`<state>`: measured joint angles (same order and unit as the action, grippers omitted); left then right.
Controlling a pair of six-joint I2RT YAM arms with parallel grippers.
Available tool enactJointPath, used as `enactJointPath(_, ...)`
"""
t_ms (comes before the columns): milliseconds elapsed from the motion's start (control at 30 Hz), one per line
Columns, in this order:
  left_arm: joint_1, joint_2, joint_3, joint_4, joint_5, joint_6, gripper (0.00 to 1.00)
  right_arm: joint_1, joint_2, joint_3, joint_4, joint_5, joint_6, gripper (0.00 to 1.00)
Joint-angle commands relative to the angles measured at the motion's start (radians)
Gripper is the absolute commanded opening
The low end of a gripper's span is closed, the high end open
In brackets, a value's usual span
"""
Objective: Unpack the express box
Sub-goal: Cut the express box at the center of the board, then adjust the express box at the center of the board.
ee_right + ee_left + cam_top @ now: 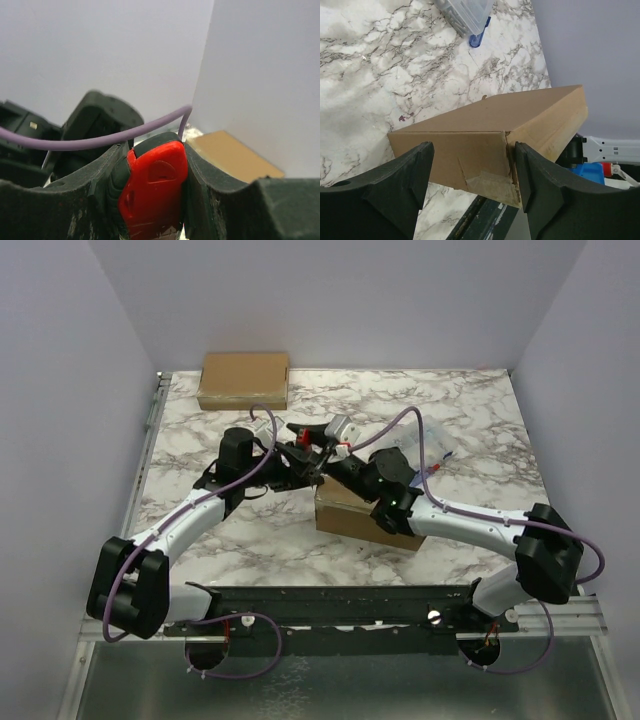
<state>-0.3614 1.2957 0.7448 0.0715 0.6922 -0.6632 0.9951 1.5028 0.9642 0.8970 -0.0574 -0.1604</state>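
Near edge: a black rail runs along the front of the bench and carries both arm bases.
Surface: white marble pattern with grey veins, matte.
Express box: brown cardboard lying flat at mid-bench, partly under the right arm; torn tape on its end face.
Left claw: released, fingers spread either side of the box's end corner; contact cannot be told.
Right claw: clenched on a red-handled tool, raised beyond the box.
Far bench: clear plastic pack to the right; second cardboard box at the back left.
Room: plain pale lilac walls on three sides.
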Motion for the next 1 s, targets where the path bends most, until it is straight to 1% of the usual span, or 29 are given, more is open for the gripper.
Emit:
enactJointPath(0, -0.004, 0.019, -0.036, -0.154, -0.115, 0.113, 0.7, 0.004, -0.075, 0.117, -0.014, -0.001, -0.074, 0.0)
enactJointPath(100, -0.004, 0.004, -0.026, -0.165, -0.122, 0.12, 0.7, 0.004, -0.103, 0.139, -0.054, 0.011, -0.114, 0.0)
enactJointPath(133, -0.004, -0.003, -0.018, -0.174, -0.126, 0.125, 0.7, 0.004, -0.116, 0.137, -0.068, 0.029, -0.124, 0.0)
enactJointPath(167, -0.002, -0.012, -0.006, -0.186, -0.131, 0.127, 0.7, 0.004, -0.136, 0.133, -0.079, 0.079, -0.133, 0.0)
enactJointPath(233, 0.005, -0.033, 0.022, -0.205, -0.131, 0.123, 0.73, 0.004, -0.188, 0.124, -0.122, 0.202, -0.148, 0.01)
enactJointPath(267, 0.01, -0.045, 0.04, -0.213, -0.129, 0.119, 0.75, 0.004, -0.216, 0.118, -0.148, 0.296, -0.154, 0.0)
enactJointPath(333, 0.015, -0.069, 0.08, -0.235, -0.131, 0.112, 0.79, 0.002, -0.26, 0.122, -0.232, 0.532, -0.167, 0.01)
enactJointPath(433, 0.018, -0.093, 0.151, -0.279, -0.152, 0.125, 0.84, -0.013, -0.297, 0.146, -0.442, 0.88, -0.189, 0.01)
enactJointPath(467, 0.017, -0.099, 0.175, -0.297, -0.164, 0.135, 0.84, -0.024, -0.31, 0.169, -0.551, 0.968, -0.147, 0.01)
enactJointPath(500, 0.018, -0.102, 0.203, -0.317, -0.178, 0.148, 0.85, -0.039, -0.323, 0.209, -0.729, 1.04, -0.068, 0.01)
enactJointPath(533, 0.018, -0.104, 0.225, -0.331, -0.187, 0.158, 0.86, -0.06, -0.335, 0.262, -0.936, 1.069, 0.065, 0.01)
enactJointPath(567, 0.018, -0.102, 0.242, -0.339, -0.189, 0.162, 0.86, -0.085, -0.342, 0.331, -1.27, 1.058, 0.216, 0.01)
enactJointPath(600, 0.019, -0.098, 0.258, -0.343, -0.183, 0.163, 0.86, -0.112, -0.34, 0.4, -1.516, 1.032, 0.387, 0.01)
enactJointPath(633, 0.019, -0.089, 0.268, -0.344, -0.17, 0.16, 0.86, -0.126, -0.341, 0.466, -1.695, 1.008, 0.51, 0.01)
enactJointPath(700, 0.017, -0.066, 0.276, -0.343, -0.135, 0.152, 0.86, -0.134, -0.343, 0.532, -1.954, 0.944, 0.618, 0.01)
enactJointPath(767, 0.013, -0.044, 0.267, -0.343, -0.113, 0.15, 0.86, -0.135, -0.326, 0.575, -2.16, 0.89, 0.741, 0.01)
enactJointPath(800, 0.01, -0.037, 0.26, -0.343, -0.106, 0.151, 0.86, -0.135, -0.322, 0.581, -2.222, 0.86, 0.799, 0.01)
enactJointPath(833, 0.01, -0.035, 0.249, -0.343, -0.103, 0.15, 0.86, -0.135, -0.332, 0.562, -2.228, 0.811, 0.81, 0.01)
enactJointPath(867, 0.01, -0.035, 0.24, -0.343, -0.103, 0.143, 0.86, -0.135, -0.355, 0.518, -2.173, 0.753, 0.776, 0.01)
enactJointPath(933, 0.009, -0.051, 0.224, -0.343, -0.107, 0.127, 0.84, -0.142, -0.408, 0.407, -2.01, 0.61, 0.686, 0.01)
enactJointPath(967, 0.01, -0.065, 0.215, -0.343, -0.118, 0.114, 0.84, -0.161, -0.414, 0.373, -1.961, 0.56, 0.661, 0.01)
